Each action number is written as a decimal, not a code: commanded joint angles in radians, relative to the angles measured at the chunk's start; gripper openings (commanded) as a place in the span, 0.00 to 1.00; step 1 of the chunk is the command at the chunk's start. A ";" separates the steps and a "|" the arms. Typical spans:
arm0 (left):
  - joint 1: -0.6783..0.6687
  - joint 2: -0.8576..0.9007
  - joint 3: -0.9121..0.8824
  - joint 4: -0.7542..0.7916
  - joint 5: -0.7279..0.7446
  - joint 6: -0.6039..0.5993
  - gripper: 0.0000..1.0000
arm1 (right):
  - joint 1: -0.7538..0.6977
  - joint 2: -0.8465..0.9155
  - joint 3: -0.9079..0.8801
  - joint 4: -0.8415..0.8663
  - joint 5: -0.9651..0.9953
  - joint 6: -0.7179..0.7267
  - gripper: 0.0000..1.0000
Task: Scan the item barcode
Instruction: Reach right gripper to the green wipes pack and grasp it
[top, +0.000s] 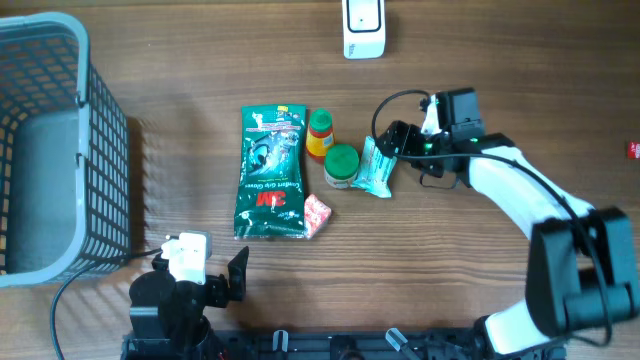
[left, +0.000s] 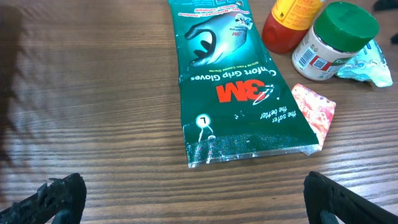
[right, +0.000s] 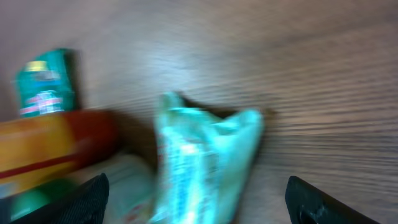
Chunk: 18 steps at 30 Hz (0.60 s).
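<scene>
Clutter sits mid-desk (top: 200, 60) in a tight group: a green glove packet (top: 270, 172) lies flat with its length running twelve to six, a green-capped bottle (top: 320, 135) is just beside its upper right edge, and a green-lidded jar (top: 341, 165) stands at the bottle's five o'clock. A small pink sachet (top: 317, 215) rests against the packet's lower right corner. The teal pouch (top: 377, 168) lies crumpled at the jar's three o'clock, touching or almost touching it. The right end effector (right: 196, 183) is at the pouch's two o'clock side with its fingers spread wide; in the blurred right wrist view the pouch fills the gap between them, and neither finger visibly presses on it. The left end effector (left: 191, 180) waits near the desk's seven o'clock edge, fully parted and holding nothing, with the packet's bottom seam just ahead of it. A white device (top: 363, 28) stands at twelve o'clock, well apart from the group, and a grey basket (top: 110, 170) takes up the nine-to-ten o'clock corner.
</scene>
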 joint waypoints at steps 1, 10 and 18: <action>0.006 -0.007 -0.001 -0.001 0.012 -0.006 1.00 | -0.003 0.092 -0.002 -0.002 0.038 0.014 0.87; 0.006 -0.007 -0.001 -0.001 0.012 -0.006 1.00 | 0.000 0.216 -0.003 -0.045 -0.087 -0.035 0.73; 0.006 -0.007 -0.001 -0.001 0.012 -0.006 1.00 | 0.000 0.218 -0.005 -0.165 -0.061 -0.172 0.66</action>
